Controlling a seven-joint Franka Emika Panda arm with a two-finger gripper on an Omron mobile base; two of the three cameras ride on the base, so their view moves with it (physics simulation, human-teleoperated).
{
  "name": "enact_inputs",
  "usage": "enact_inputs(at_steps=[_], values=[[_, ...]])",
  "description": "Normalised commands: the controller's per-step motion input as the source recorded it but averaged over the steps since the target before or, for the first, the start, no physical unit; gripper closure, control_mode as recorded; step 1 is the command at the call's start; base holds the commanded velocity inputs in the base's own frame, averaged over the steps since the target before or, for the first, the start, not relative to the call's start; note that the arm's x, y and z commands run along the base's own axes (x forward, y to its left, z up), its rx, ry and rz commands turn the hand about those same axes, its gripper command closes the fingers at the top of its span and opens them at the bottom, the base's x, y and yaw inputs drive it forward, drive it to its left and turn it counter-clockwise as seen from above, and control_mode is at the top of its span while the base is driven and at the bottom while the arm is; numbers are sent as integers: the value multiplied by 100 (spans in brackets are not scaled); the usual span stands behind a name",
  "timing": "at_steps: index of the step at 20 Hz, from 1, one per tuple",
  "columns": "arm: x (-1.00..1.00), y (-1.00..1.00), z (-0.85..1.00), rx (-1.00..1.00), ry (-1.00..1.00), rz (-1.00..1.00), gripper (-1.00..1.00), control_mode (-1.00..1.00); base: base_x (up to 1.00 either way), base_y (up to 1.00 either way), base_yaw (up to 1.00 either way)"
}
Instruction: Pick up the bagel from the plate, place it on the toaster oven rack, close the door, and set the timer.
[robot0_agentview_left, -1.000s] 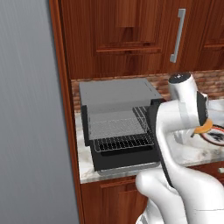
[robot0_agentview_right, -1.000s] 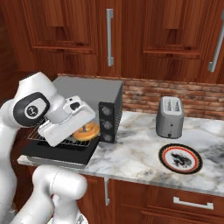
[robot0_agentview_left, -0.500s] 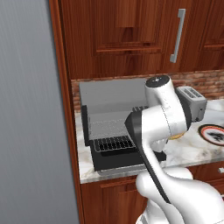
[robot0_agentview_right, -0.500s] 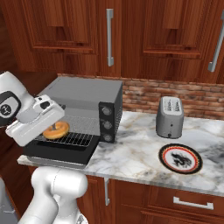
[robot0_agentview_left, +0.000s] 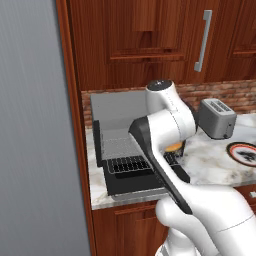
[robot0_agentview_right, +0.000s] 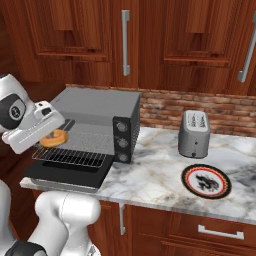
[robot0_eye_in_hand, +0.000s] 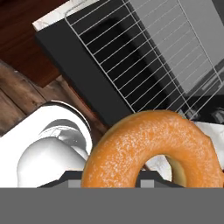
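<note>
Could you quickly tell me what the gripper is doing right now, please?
Gripper: closed on the bagel, above the rack.

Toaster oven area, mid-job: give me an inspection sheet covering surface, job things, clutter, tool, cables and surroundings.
Surface: white-grey marble counter.
Job things: small golden-brown bagel held above the silver wire oven rack, pulled out over the open black oven door; red-rimmed round plate bare.
Clutter: silver two-slot toaster behind the plate.
Tool: white two-finger tool shut on the bagel.
Cables: nothing seen.
Surroundings: brown wooden cabinets, brick backsplash.
</note>
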Motion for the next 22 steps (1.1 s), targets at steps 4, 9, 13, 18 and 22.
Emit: enact_inputs(at_steps=[4, 9, 13, 18, 22], values=[[2, 24, -25, 0, 0, 2, 100, -100, 0, 0, 0], [11, 12, -29, 0, 0, 0, 100, -100, 0, 0, 0], [33, 6, -14, 0, -1, 0, 100, -100, 0, 0, 0], [37, 0, -3, 0, -1, 0, 100, -100, 0, 0, 0], [28, 1, -14, 0, 0, 0, 100, -100, 0, 0, 0]])
